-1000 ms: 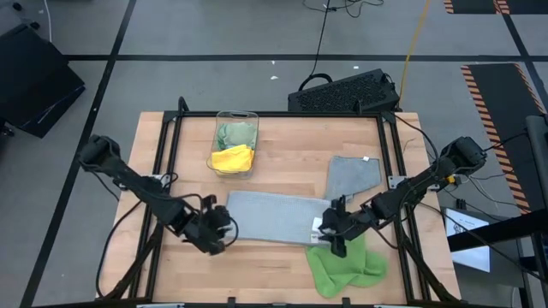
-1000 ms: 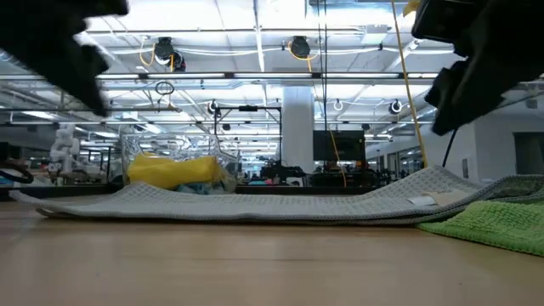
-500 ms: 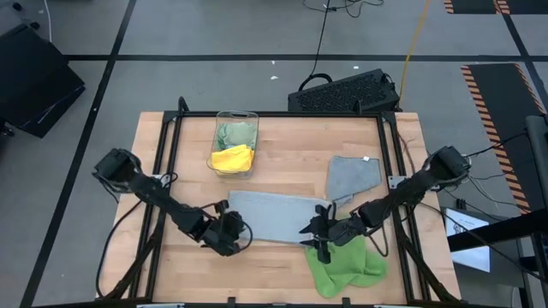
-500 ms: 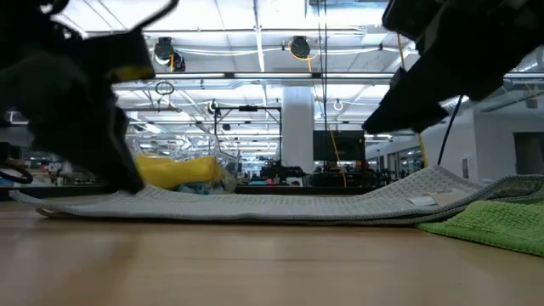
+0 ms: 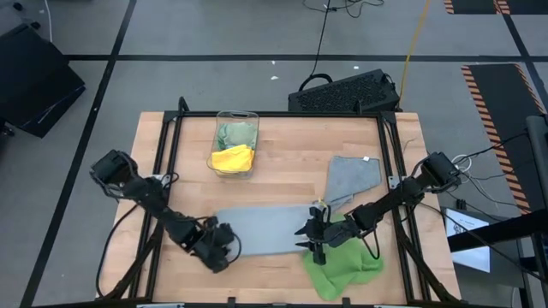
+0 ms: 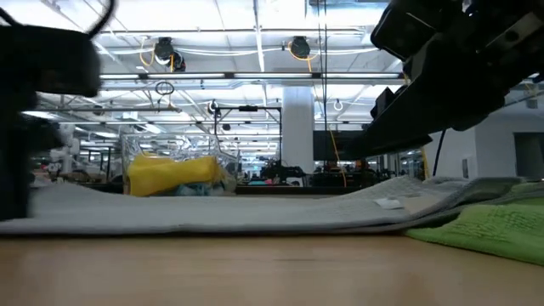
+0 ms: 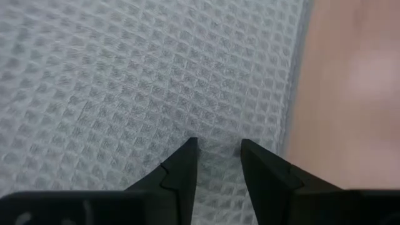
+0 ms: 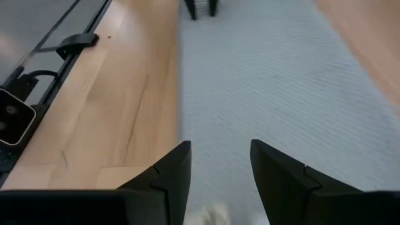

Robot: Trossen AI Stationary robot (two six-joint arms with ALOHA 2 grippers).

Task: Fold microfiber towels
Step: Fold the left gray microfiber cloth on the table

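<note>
A grey waffle towel (image 5: 265,231) lies spread on the table near its front edge, a white tag (image 6: 389,204) at its right end. My left gripper (image 5: 224,246) points steeply down over the towel's left end, open, its fingertips low on the cloth (image 7: 125,81) close to an edge. My right gripper (image 5: 308,239) slants over the towel's right end, open, the cloth (image 8: 269,75) stretching away between its fingers. A bright green towel (image 5: 342,267) lies crumpled at the front right, partly under the right arm. My left gripper has its open fingertips (image 7: 187,153) down on the grey towel near its left end, a little in from the edge (image 7: 294,94), coming steeply from above. The cloth lies flat between them, not pinched. My right gripper hangs over the tag end; whether it touches the cloth I cannot tell.
A second grey towel (image 5: 353,175) lies flat at the right, beyond the right arm. A clear bin (image 5: 235,141) at the back left holds a yellow towel (image 5: 233,157) and a pale green one (image 5: 235,133). Bare wood lies between the bin and the spread towel.
The left gripper has come down onto the grey towel's left end. The right one has gone toward the table's left and tipped more level; the left one has sunk toward the near edge. The towel now lies a little nearer the front edge and squarer to it.
</note>
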